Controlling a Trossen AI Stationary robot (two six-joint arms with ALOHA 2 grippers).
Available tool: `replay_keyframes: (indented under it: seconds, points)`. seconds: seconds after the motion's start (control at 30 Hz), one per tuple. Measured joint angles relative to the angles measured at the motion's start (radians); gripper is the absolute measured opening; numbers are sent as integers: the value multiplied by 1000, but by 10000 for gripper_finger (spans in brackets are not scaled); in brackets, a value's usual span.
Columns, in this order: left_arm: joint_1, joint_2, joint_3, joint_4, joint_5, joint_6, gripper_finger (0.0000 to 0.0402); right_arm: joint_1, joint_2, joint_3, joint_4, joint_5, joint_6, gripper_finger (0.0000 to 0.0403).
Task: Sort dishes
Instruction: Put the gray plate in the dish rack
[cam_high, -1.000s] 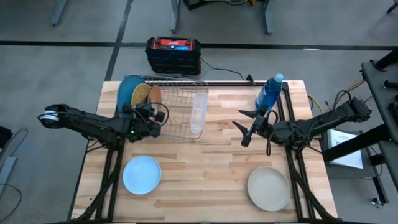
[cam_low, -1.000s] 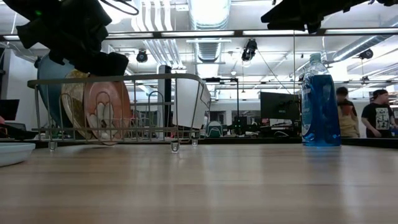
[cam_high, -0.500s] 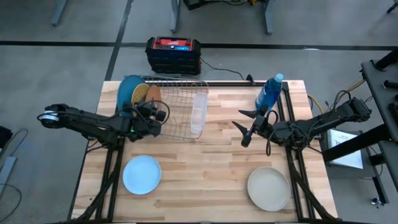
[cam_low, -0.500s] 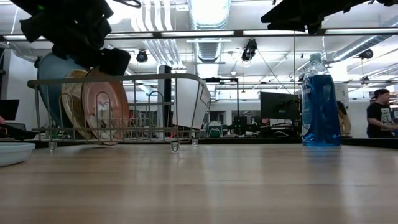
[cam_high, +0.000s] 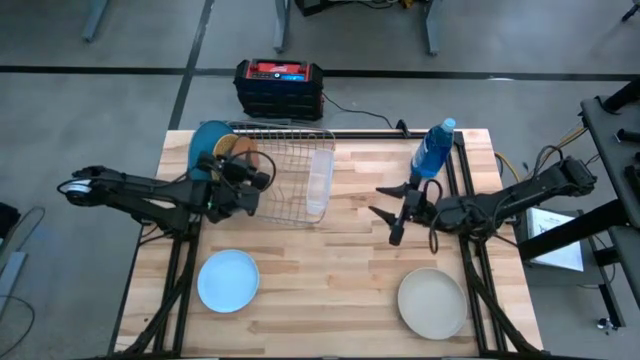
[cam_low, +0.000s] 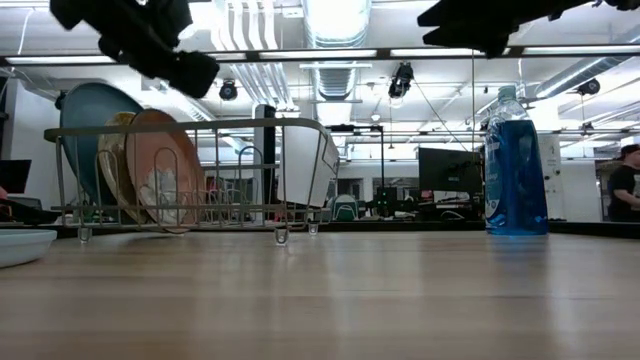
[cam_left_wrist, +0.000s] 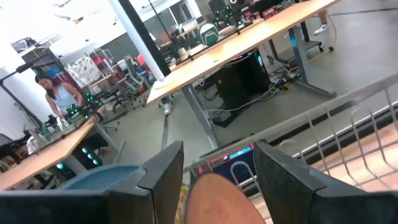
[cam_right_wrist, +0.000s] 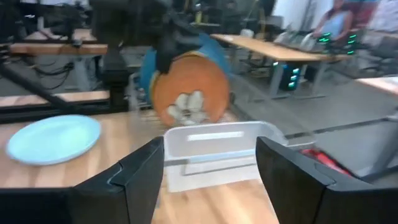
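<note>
Standing on edge in the wire rack (cam_high: 283, 172) near the far-left corner of the counter (cam_high: 340, 270), we find three plates packed close together: the large mid-blue plate (cam_low: 88, 120) outermost toward the left edge, the gold speckled plate (cam_low: 113, 165) next, and a terracotta-orange plate (cam_low: 160, 170) with a pale motif innermost. We note this third plate reads as orange in the low and right wrist views, not dark teal-green. The small pale blue plate (cam_high: 228, 280) lies flat near the near-left corner, well apart from the rack. The beige-grey plate (cam_high: 432, 302) lies flat toward the near-right corner.

We observe the left gripper (cam_high: 256, 180) raised over the left end of the rack, above the standing plates and touching none of them; its fingers (cam_left_wrist: 163, 171) are spread, with the orange plate's rim visible between them and nothing held. The right gripper (cam_high: 392, 212) hovers above bare wood right of centre, its fingers (cam_right_wrist: 140, 171) parted and empty, facing the rack.

A long whitish plastic container (cam_high: 320, 183) sits at the rack's right end. A blue bottle (cam_high: 433, 150) stands near the far-right corner. A person (cam_low: 625, 190) shows in the room beyond.
</note>
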Motion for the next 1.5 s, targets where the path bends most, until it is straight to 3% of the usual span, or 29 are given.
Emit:
replay_keyframes:
  seconds: [0.13,0.23,0.37,0.57,0.77,1.07,1.5]
  points:
    - [-3,0,76,-6,0,61,183,-10,67,0,36,-43,20,221]
    - [-10,0,143,-17,13,102,183,-30,156,9,106,-147,20,204]
    - [-29,0,241,-25,111,165,183,-53,289,82,140,-284,15,182]
    - [-67,0,365,-86,216,194,183,-57,482,202,128,-367,-26,145]
    - [-108,0,428,-165,217,194,183,-72,627,276,127,-374,-37,107]
    - [-150,0,418,-176,218,193,183,-139,782,363,125,-394,-25,61]
    - [-183,7,410,-299,238,34,183,-233,791,383,77,-387,43,4]
